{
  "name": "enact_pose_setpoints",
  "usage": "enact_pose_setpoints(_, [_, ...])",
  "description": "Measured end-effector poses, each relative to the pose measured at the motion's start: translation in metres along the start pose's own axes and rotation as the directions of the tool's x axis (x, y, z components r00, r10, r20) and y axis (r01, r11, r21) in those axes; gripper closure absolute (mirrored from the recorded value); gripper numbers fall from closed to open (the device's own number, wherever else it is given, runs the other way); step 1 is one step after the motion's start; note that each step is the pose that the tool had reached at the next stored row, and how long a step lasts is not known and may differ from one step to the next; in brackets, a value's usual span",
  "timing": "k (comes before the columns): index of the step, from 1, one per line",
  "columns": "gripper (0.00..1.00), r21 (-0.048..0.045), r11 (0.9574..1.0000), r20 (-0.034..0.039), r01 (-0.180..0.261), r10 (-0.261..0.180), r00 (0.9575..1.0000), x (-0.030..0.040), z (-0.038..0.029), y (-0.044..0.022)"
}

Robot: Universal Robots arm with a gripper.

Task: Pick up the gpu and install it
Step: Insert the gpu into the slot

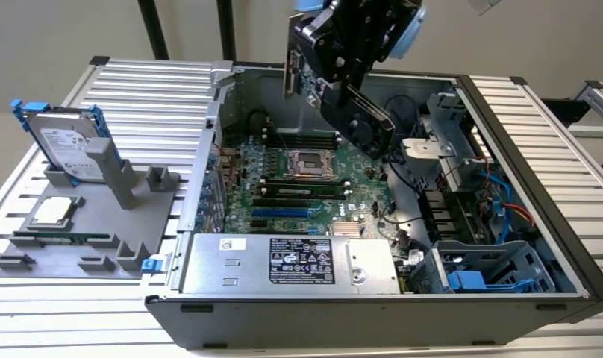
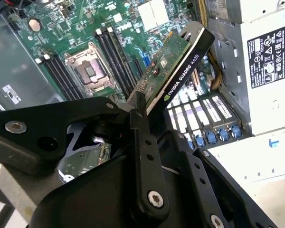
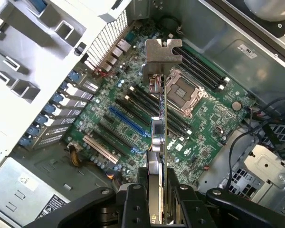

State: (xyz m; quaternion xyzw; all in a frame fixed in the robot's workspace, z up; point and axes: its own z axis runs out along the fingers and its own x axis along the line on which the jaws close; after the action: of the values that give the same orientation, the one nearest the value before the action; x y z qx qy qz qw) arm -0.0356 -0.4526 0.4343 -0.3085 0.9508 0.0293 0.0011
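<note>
- On the exterior view's left, the hard drive (image 1: 68,142) stands in a grey fixture (image 1: 57,253) on the ribbed metal table (image 1: 152,82). It is well apart from my work, with a pale wall behind.
- In the middle, my gripper (image 1: 333,83) is clamped on the gpu (image 1: 366,123). The card hangs tilted above the open case (image 1: 381,326), clear of the motherboard (image 1: 292,190).
- I judge 2 risks. Tilted like this, the card could meet the blue slot (image 3: 128,122) crooked and jam, or its bracket (image 3: 160,50) could snag the case's rear wall.
- On the right, loose cables (image 1: 506,198) lie near, and the cooler could catch 1 of them.
</note>
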Motion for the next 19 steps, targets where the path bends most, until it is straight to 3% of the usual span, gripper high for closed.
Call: enact_pose_setpoints(19, [1.00,-0.0022,0.9956,-0.0051,0.094,-0.094,0.9956,0.0000,0.0000,0.0000])
